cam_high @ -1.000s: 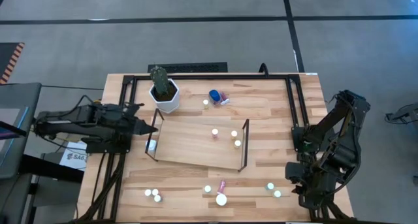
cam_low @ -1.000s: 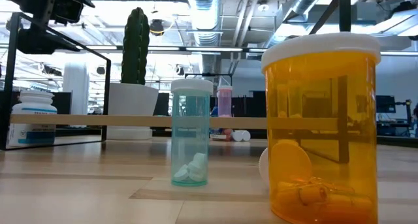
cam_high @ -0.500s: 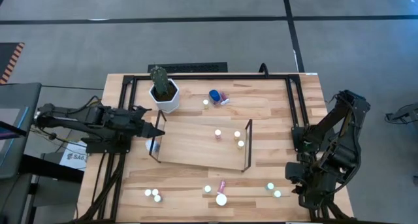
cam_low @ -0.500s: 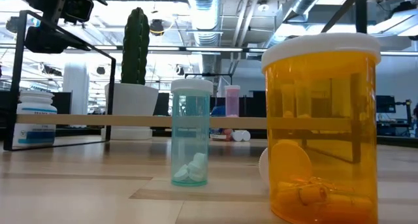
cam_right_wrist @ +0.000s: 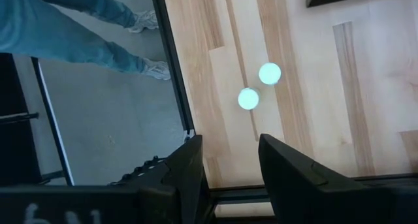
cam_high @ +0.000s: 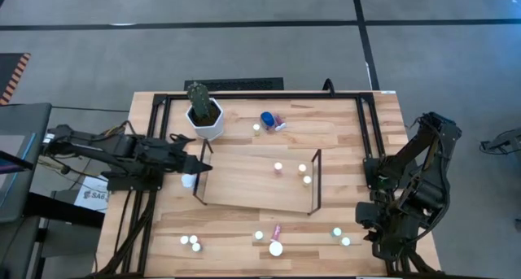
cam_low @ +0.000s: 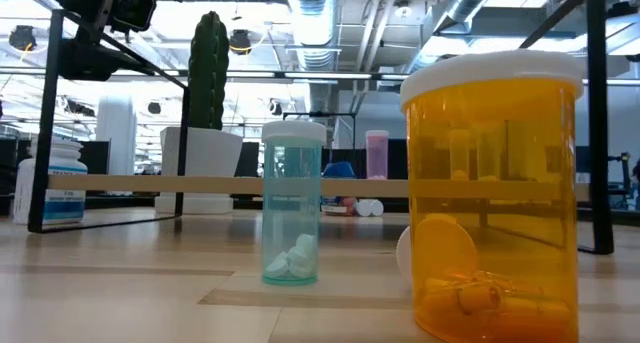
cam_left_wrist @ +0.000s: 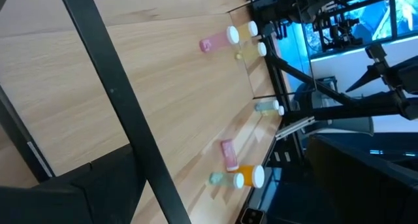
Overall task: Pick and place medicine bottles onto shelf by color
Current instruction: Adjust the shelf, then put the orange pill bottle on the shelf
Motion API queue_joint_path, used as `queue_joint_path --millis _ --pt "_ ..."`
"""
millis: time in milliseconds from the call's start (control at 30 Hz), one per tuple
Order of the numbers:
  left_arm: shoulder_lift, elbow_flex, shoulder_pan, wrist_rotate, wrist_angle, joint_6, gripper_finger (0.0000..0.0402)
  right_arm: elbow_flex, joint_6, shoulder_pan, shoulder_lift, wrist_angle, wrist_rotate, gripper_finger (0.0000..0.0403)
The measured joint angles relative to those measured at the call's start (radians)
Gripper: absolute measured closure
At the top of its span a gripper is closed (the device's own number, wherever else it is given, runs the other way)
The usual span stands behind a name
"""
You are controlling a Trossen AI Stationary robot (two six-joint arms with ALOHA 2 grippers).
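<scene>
Now the left hand [cam_high: 198,167] has pushed the shelf [cam_high: 244,181] rightward.

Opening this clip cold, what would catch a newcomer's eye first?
In the low view, the big orange bottle fills the foreground, with a slim teal bottle beside it. From above, the shelf sits mid-table carrying three small bottles near its right end, with the left claw open at its left end panel. A cactus pot stands behind the shelf, and the right claw waits over the table's right front corner.
</scene>
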Motion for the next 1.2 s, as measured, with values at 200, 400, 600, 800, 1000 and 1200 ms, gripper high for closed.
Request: queue_joint_path --millis 200,400,600,800,1000,1200 --pt "0.025 0.000 -0.002 -0.009 0.039 0.002 0.0008 0.000 0.000 0.000 0.000 0.000 0.000 0.0230" --pt "-0.012 0.000 -0.002 -0.013 -0.013 0.008 0.0008 0.000 0.000 0.000 0.000 0.000 0.000 0.0232" --pt "-0.136 0.001 -0.003 -0.061 -0.144 -0.010 0.0008 0.000 0.000 0.000 0.000 0.000 0.000 0.0229" --pt "-0.243 0.001 -0.003 -0.116 -0.087 0.214 0.0008 0.000 0.000 0.000 0.000 0.000 0.000 0.0232" --pt "-0.281 0.001 -0.003 -0.148 0.110 0.530 0.0008 0.000 0.000 0.000 0.000 0.000 0.000 0.0231" --pt "-0.269 0.001 -0.003 -0.081 0.288 0.684 0.0008 0.000 0.000 0.000 0.000 0.000 0.000 0.0230"
